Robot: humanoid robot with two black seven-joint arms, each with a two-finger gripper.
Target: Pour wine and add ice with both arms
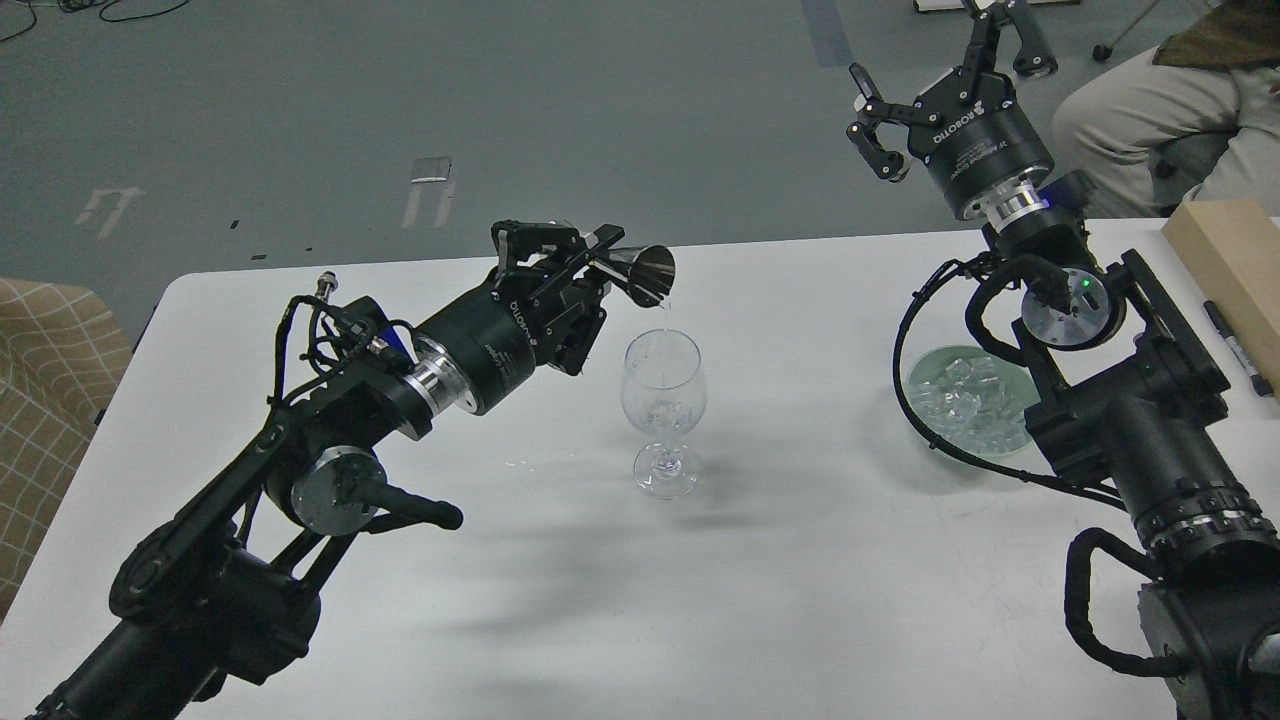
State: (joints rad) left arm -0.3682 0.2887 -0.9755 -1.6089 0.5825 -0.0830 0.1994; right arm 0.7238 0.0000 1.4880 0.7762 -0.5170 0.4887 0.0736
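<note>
A clear wine glass [662,405] stands upright on the white table [800,560], with a little clear wine [660,412] low in its bowl. My left gripper [600,262] is shut on a small steel jigger [645,274], tipped on its side with its mouth just above the glass rim. A pale green bowl [925,372] at the right holds a heap of clear ice cubes [968,400]. My right gripper [945,62] is open and empty, raised high beyond the table's far edge, above and behind the bowl.
A tan box [1232,262] and a black marker pen [1238,348] lie at the table's right edge. A seated person's legs [1130,125] are at the top right. A few drops [525,463] lie on the table left of the glass. A checked cushion [45,400] is at the left.
</note>
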